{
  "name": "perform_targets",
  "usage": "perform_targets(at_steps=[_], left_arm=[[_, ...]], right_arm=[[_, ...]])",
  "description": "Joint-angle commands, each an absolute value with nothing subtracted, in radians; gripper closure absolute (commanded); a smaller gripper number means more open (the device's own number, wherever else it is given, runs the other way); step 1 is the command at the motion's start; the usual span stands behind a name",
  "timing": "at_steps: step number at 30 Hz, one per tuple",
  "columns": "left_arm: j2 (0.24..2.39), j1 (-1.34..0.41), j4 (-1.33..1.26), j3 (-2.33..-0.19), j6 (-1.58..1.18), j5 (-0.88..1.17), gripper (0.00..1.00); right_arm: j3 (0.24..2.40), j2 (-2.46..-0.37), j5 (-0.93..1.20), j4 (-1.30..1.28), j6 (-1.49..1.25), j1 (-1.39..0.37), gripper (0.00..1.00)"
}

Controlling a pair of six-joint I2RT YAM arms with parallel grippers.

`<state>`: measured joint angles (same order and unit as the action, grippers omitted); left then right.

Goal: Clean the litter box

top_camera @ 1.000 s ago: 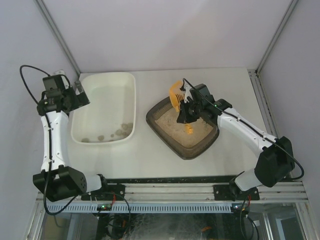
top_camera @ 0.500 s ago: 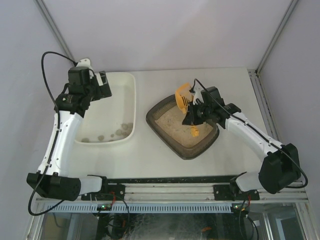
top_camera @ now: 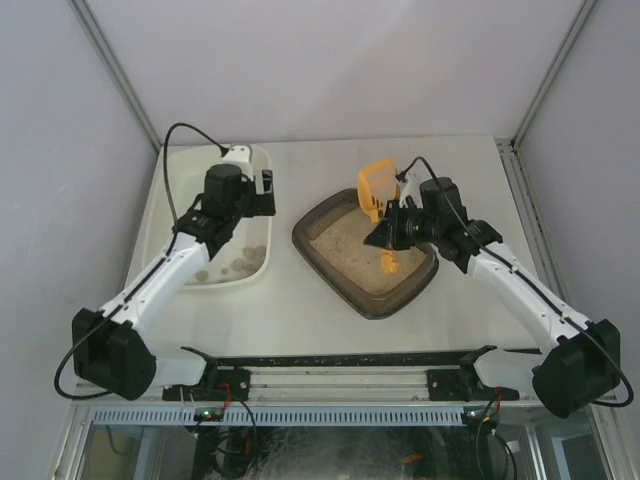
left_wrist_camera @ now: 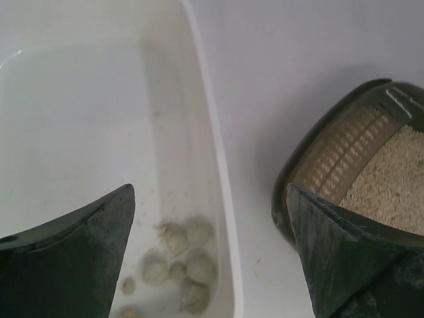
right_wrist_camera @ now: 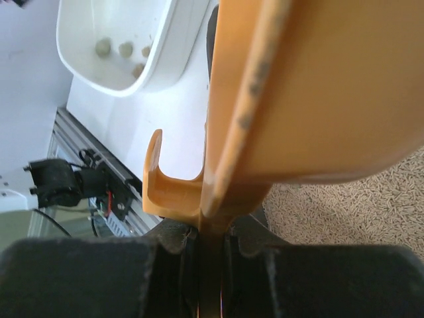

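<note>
The dark brown-grey litter box (top_camera: 322,245) with beige litter sits right of centre; its far-left end shows in the left wrist view (left_wrist_camera: 291,192). My right gripper (top_camera: 392,232) is shut on the handle of an orange litter scoop (top_camera: 377,185), held over the box's far rim; the scoop fills the right wrist view (right_wrist_camera: 311,86), with the gripper (right_wrist_camera: 211,255) at the bottom. My left gripper (top_camera: 262,192) is open and empty above the right rim of the white tub (top_camera: 180,165), its fingertips (left_wrist_camera: 99,218) straddling the tub's rim (left_wrist_camera: 222,199). Grey clumps (left_wrist_camera: 182,262) lie in the tub.
The white tub also shows in the right wrist view (right_wrist_camera: 86,59) with clumps inside. An aluminium rail (top_camera: 340,385) runs along the table's near edge. White walls and frame posts (top_camera: 545,75) close in the back and sides.
My left arm has swung right from the tub's far left corner to above its right rim. My right gripper has moved slightly right and raised the scoop.
</note>
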<state>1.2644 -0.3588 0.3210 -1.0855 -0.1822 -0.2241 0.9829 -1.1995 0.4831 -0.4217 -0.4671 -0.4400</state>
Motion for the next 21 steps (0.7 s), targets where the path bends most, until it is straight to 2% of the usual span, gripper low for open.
perform_targets(at_steps=[1, 6, 12, 16, 21], left_arm=[[1.377, -0.397, 0.096, -1.128, -0.157, -0.296, 0.00], [1.472, -0.419, 0.004, -1.186, -0.090, -0.284, 0.00], [1.518, -0.415, -0.086, -1.215, -0.008, -0.229, 0.00], [1.559, -0.348, -0.083, -1.264, -0.033, -0.080, 0.00], [1.601, -0.315, -0.083, -1.326, 0.007, -0.006, 0.00]], right_arm=[[1.114, -1.227, 0.372, -0.516, -0.515, -0.426, 1.00], [1.123, -1.216, 0.243, -0.490, -0.452, -0.415, 1.00], [1.158, -1.309, 0.262, -0.495, -0.302, -0.421, 1.00], [1.165, -1.394, 0.283, -0.515, -0.252, -0.436, 1.00], [1.161, -1.496, 0.335, -0.506, -0.188, -0.454, 1.00]])
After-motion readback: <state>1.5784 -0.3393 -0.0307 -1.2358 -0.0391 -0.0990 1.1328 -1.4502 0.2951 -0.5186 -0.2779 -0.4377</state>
